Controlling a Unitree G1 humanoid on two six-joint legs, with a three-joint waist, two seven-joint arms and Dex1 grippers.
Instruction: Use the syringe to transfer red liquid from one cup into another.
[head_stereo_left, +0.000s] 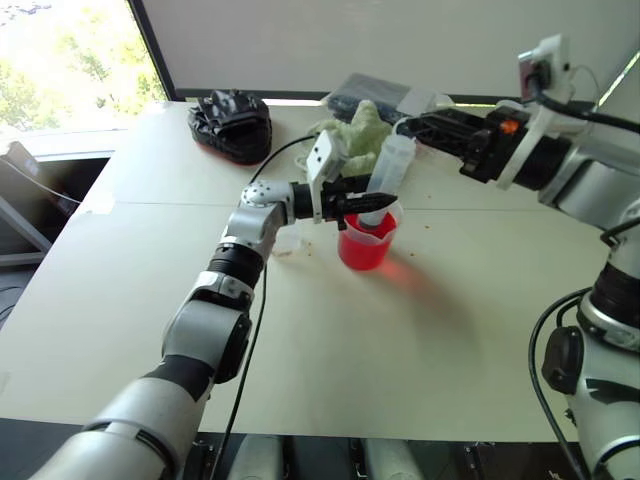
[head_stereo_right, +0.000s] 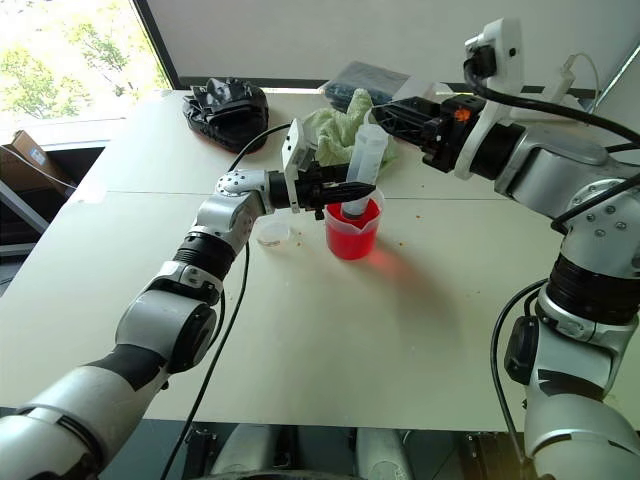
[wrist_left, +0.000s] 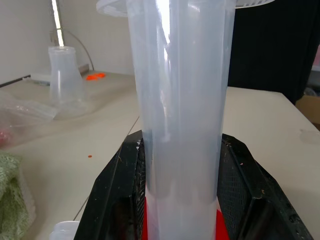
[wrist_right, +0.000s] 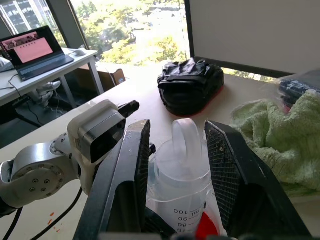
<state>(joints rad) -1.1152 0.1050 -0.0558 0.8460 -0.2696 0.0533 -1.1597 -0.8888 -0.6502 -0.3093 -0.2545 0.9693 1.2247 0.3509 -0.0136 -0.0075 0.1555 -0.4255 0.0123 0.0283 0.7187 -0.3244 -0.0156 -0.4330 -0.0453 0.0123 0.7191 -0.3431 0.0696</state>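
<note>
The clear syringe (head_stereo_left: 388, 170) stands tilted with its tip down inside the spouted beaker (head_stereo_left: 366, 248), which holds red liquid (head_stereo_right: 350, 238). My left gripper (head_stereo_left: 366, 204) reaches in from the left and is shut on the lower barrel just above the beaker's rim; in the left wrist view the barrel (wrist_left: 182, 100) sits tight between its fingers (wrist_left: 120, 190). From the right, my right gripper (wrist_right: 177, 127) is open, one finger on each side of the white plunger top (wrist_right: 186, 137). The small plain cup (head_stereo_right: 272, 233) stands just left of the beaker, apparently empty.
A black bag (head_stereo_left: 232, 122) lies at the back left of the white table (head_stereo_left: 400, 350). A green towel (head_stereo_left: 362, 128) and a plastic packet (head_stereo_left: 385, 92) lie behind the beaker. A black cable (head_stereo_left: 250, 320) runs along my left arm. Small red drops dot the table near the beaker.
</note>
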